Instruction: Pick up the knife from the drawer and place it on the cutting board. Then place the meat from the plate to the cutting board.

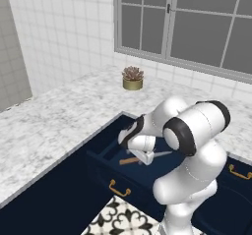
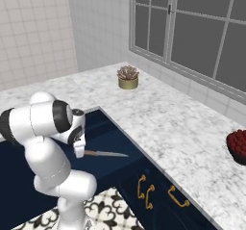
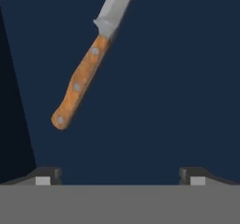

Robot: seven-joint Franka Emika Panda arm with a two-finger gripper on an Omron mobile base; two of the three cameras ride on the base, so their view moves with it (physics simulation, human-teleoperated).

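The knife (image 3: 80, 81), with a silver blade and a tan riveted handle, lies flat on the floor of the open navy drawer (image 3: 178, 78). My gripper (image 3: 121, 176) hangs open just above the drawer floor, with nothing between its fingertips (image 3: 47, 175). The knife handle lies a little ahead of the gap and toward its left side. In the left base view my hand (image 1: 141, 153) reaches down into the drawer (image 1: 101, 167) over the knife (image 1: 158, 155). The blade (image 2: 108, 153) sticks out beside my gripper (image 2: 79, 151) in the right base view. The cutting board, plate and meat are out of view.
A small potted succulent (image 1: 132, 77) stands on the marble counter (image 1: 59, 116) near the window. A dark bowl of red fruit (image 2: 239, 146) sits at the counter's right end. The drawer front carries a brass handle (image 1: 119, 189); further brass handles (image 2: 144, 191) line the cabinets.
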